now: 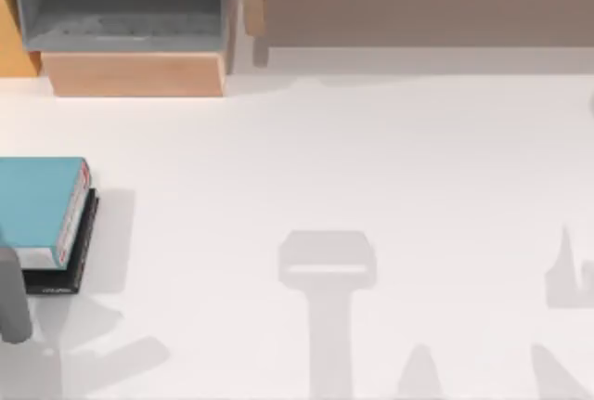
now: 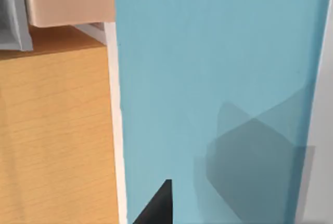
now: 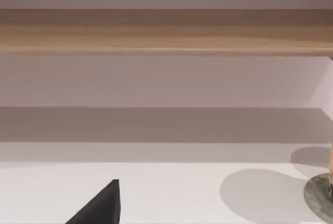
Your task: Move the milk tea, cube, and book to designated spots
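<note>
At the near left edge of the white table [image 1: 353, 159], in the top view, a grey part of my left arm [image 1: 13, 298] reaches in beside the books. Just beyond it lies the book [image 1: 37, 203], its teal cover up, white page edges and red-trimmed spine turned toward the table's middle. It rests on top of a flat black book [image 1: 72, 265], whose dark edge pokes out along the right and near sides. Both sit at the far left of the table, cut by the picture's edge.

The left wrist view looks straight down on that teal cover [image 2: 218, 78], with the arm's shadow falling across it. One dark fingertip of the left claw [image 2: 156, 206] shows at the near edge, over the cover. Whether this claw is wide or narrow I cannot tell. Beside the book, the same view shows an orange wooden surface [image 2: 57, 141].

The right wrist view shows one dark fingertip of the right claw [image 3: 101, 206] above bare table, facing a long wooden shelf [image 3: 166, 31] at the back. Its opening too I cannot tell. A round grey-green base [image 3: 320, 198] shows at that picture's edge, throwing a round shadow.

Farther back, in the top view, a grey open box in a wooden frame [image 1: 130, 19] stands at the far left, and the long wooden shelf [image 1: 427, 1] runs along the far right.
</note>
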{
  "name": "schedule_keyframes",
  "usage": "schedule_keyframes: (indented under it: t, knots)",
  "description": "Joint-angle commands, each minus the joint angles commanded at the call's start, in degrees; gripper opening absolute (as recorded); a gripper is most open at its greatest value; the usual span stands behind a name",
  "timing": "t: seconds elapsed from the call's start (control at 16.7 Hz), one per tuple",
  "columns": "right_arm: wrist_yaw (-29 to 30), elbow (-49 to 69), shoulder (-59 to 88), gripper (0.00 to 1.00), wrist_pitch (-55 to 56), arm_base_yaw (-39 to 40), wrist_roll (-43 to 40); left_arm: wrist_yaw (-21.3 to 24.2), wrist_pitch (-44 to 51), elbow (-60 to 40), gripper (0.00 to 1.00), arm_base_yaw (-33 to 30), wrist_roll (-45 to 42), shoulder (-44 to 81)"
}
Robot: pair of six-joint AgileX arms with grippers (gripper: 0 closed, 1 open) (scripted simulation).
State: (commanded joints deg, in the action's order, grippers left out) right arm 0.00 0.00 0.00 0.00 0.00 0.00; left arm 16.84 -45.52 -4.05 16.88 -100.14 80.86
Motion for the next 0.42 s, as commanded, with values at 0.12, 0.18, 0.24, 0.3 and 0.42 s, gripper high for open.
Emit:
schedule_keyframes:
  t: [0.12, 0.18, 0.24, 0.3, 0.42]
  knots:
    - [0.00, 0.00, 0.00, 1.00, 0.00, 0.00, 0.00, 0.00, 0.00, 0.00, 1.00, 0.00, 0.00, 0.00]
    - [0.00, 0.00, 0.00, 1.00, 0.00, 0.00, 0.00, 0.00, 0.00, 0.00, 1.00, 0.00, 0.00, 0.00]
    - [0.00, 0.00, 0.00, 1.00, 0.00, 0.00, 0.00, 0.00, 0.00, 0.00, 1.00, 0.00, 0.00, 0.00]
    - [0.00, 0.00, 0.00, 1.00, 0.00, 0.00, 0.00, 0.00, 0.00, 0.00, 1.00, 0.00, 0.00, 0.00]
    - [0.00, 0.00, 0.00, 1.00, 0.00, 0.00, 0.00, 0.00, 0.00, 0.00, 1.00, 0.00, 0.00, 0.00]
